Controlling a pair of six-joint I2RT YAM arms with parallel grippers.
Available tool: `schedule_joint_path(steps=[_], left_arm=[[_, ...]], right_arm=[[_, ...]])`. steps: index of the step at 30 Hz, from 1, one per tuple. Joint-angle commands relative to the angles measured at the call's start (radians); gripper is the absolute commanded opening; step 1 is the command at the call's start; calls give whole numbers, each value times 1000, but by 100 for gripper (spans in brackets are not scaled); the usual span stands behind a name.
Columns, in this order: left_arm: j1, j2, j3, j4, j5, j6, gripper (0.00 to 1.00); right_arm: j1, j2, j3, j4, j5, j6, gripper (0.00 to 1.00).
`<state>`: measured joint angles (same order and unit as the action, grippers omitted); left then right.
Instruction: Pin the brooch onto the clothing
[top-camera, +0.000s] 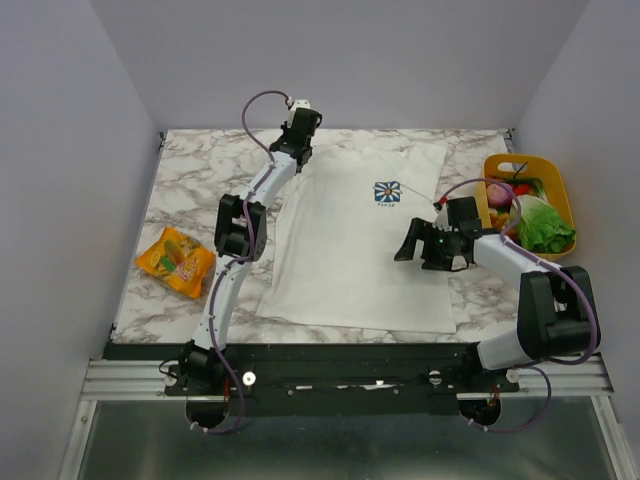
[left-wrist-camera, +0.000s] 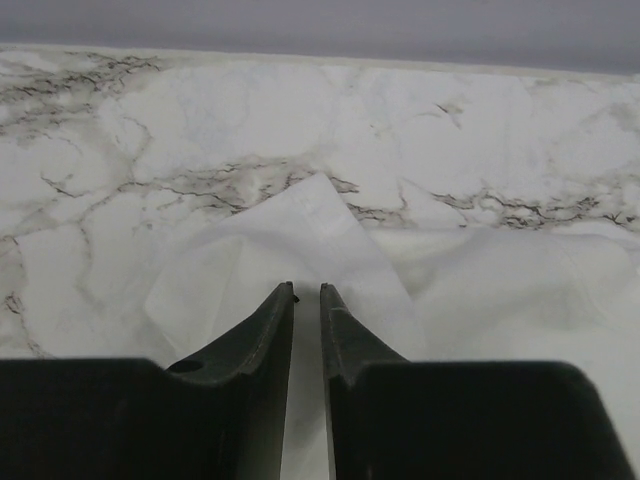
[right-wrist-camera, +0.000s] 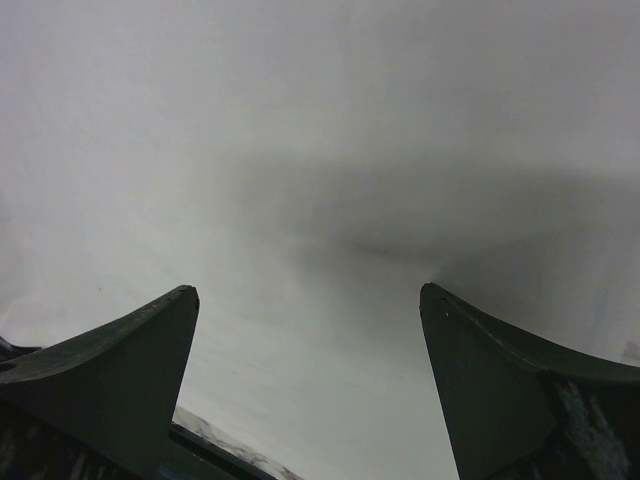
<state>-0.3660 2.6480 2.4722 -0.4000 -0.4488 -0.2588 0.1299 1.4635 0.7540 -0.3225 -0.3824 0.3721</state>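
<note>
Shirt (top-camera: 350, 250): white, short-sleeved, laid flat at frame centre, with a blue flower print (top-camera: 387, 192) on the chest. Left gripper (left-wrist-camera: 307, 290), upper centre, is clenched nearly closed over a raised shirt corner. Right gripper (right-wrist-camera: 308, 290), right of centre, is spread wide above the fabric.

- Shirt (top-camera: 350, 250) lies in the middle of the table (top-camera: 190, 170).
- Bag (top-camera: 176, 261) lies left of it, apart.
- Basket (top-camera: 552, 166) stands right of the shirt, lettuce (top-camera: 545, 228) in its near end.
- Left gripper (left-wrist-camera: 307, 290) is at the shirt's far-left corner; right gripper (right-wrist-camera: 310, 292) is over its right side.
</note>
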Motion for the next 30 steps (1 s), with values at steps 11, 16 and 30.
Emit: schedule_joint_path(steps=[11,16,30], left_arm=[[-105,-119,25,-62,-74,96,65],[-105,-51,88,-109,-73,98,64],[-102,26,58,-198,-54,101,61]], right_arm=[[4,3,-16,26,2,-16,100],[4,-3,-22,28,5,-18,100],[2,4,-28,34,-3,-15,100]])
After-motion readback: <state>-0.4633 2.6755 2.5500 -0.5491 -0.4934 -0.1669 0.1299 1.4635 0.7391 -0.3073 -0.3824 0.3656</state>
